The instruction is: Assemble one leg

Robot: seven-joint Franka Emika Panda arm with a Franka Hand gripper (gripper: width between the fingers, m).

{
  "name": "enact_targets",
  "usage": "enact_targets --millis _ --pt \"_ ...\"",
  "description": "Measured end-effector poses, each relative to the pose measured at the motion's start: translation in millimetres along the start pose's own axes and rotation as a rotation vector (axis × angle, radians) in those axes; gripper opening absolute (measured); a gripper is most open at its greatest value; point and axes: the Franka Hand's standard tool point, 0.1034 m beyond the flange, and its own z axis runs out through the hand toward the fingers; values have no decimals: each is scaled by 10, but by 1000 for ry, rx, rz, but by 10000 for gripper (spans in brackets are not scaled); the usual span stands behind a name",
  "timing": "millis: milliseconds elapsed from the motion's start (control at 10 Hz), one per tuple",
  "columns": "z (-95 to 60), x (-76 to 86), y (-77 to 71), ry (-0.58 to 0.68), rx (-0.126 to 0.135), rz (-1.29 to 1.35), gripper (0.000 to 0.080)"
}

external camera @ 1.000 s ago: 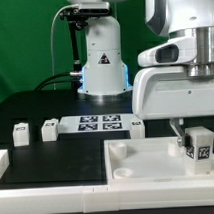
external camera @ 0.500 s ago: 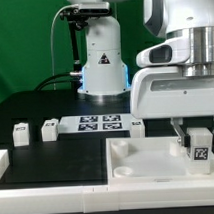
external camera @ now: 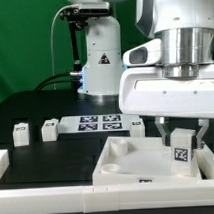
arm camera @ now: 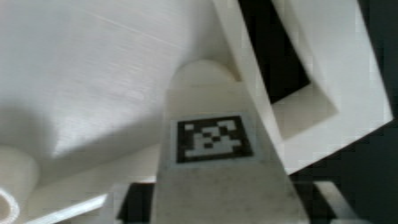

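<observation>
My gripper [external camera: 181, 150] is shut on a leg [external camera: 182, 154], a small white block whose black-and-white tag faces the camera. I hold it upright over the exterior view's right part of the large white table piece [external camera: 122, 162]; whether it touches the piece I cannot tell. In the wrist view the leg [arm camera: 217, 140] runs out from between my dark fingers [arm camera: 151, 202], with the white table piece [arm camera: 107, 70] behind it. Two more legs [external camera: 20, 133] [external camera: 48, 128] stand on the black table at the exterior view's left. A third [external camera: 138, 127] stands behind the table piece.
The marker board [external camera: 101, 122] lies flat at the middle back. The robot base [external camera: 102, 65] stands behind it. A white part [external camera: 1, 164] sits at the exterior view's left edge. A green backdrop closes the back.
My gripper has moved to the exterior view's left with the leg in it. The table piece's near corner also sits further left.
</observation>
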Motion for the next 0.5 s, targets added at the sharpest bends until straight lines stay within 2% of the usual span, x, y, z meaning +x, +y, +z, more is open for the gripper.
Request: enact_targets --millis 100,200,300,400,500 --pt "0 7 8 1 -1 -3 299" --pt "0 4 5 1 -1 -4 398" --pt "0 5 5 1 -1 -4 398" --pt "0 5 5 1 -1 -4 566" --pt "0 5 5 1 -1 -4 635"
